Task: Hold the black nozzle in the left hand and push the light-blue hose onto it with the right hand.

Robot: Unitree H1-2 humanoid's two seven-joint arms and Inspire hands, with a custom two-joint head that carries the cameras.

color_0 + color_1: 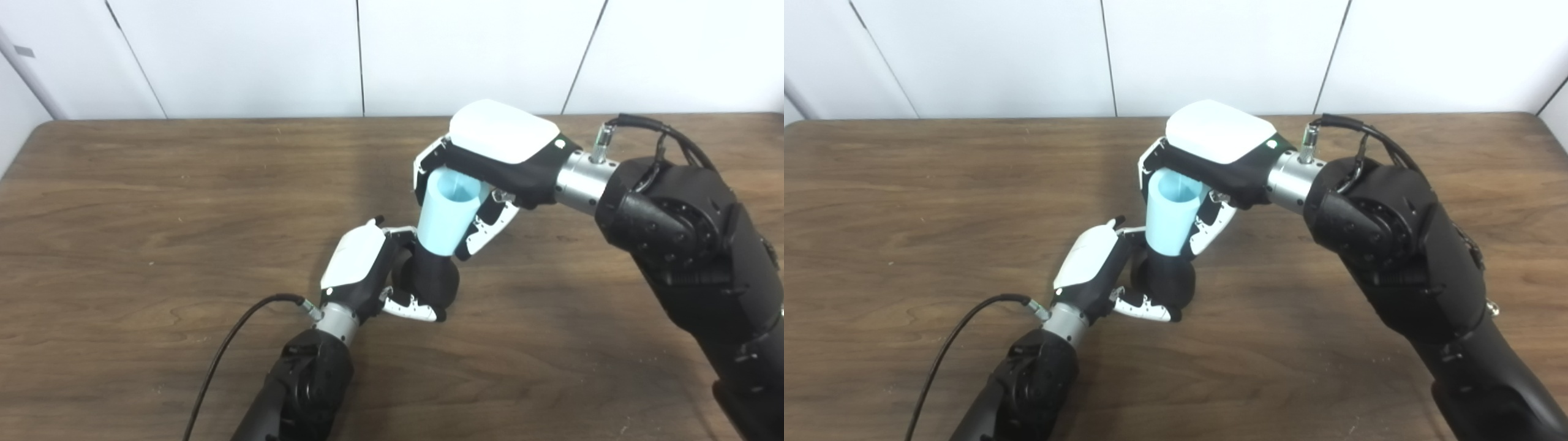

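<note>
Backdrop: white wall panels w/ dark seams behind a brown wood-grain desk [122, 202]; nothing else on it that I can make out.
Left hand [373, 269]: low, near desk centre, arm in from bottom-left w/ a black cable [233, 337] looping off the wrist. Fingers [413, 308] wrapped under and round the black nozzle, clamped on it.
Black nozzle [435, 278]: dark rounded body, held just above or on the desk (can't tell which), upper end pointing up and a bit to the rear, into the hose.
Right hand [490, 165]: above and behind the left, arm in from the right. Fingers [487, 229] curled down both sides of the hose, closed on it.
Light-blue hose [446, 214]: short, wide, tapering tube, tilted, open top end visible under the palm. Bottom rim meets the nozzle's top; they touch, and the nozzle's tip looks to be just inside, but how deep is hidden.
Step (judgement): both parts gripped, mating begun; push-on stage, prob. not fully seated since most of the nozzle body shows below the rim.
Next move needs (judgement): right hand presses the hose down along the nozzle's axis, keeping the tilt matched so the rim doesn't cock; left holds firm as counter-force so the nozzle doesn't slip or rotate in the grip.
</note>
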